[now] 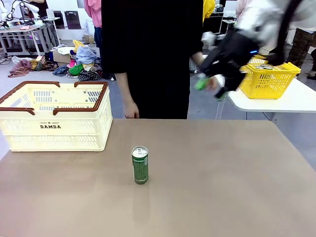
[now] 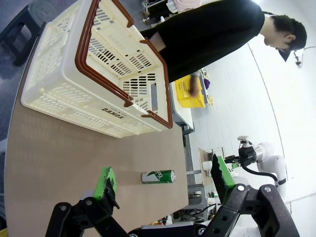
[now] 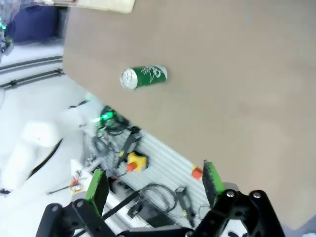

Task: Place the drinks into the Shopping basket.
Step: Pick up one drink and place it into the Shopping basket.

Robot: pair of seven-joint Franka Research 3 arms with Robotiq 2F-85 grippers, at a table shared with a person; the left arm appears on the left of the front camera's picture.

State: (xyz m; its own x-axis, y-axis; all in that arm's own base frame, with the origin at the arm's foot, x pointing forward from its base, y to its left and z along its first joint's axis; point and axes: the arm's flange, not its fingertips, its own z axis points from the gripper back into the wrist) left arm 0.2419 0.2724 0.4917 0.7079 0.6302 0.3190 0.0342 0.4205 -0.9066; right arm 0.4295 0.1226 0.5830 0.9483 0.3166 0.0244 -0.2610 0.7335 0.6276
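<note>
table (image 1: 222, 187) — green can (image 1: 140, 165) upright | floor (image 1: 29, 84) cluttered | left end effector (image 2: 162, 164), right end effector (image 3: 153, 168) spread

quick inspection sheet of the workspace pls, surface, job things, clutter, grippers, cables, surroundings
surface: brown table, carrying one can and one basket
job's things: green drink can upright near the table's middle; Shopping basket at the far left corner, apart from the can
clutter: nothing seen
grippers: right gripper raised over the far right edge, jaws open, empty; left gripper jaws open, empty
cables: black cable along the right arm
surroundings: person in black at the far side; yellow mesh basket on a white side table; clothes heaped on the floor
</note>
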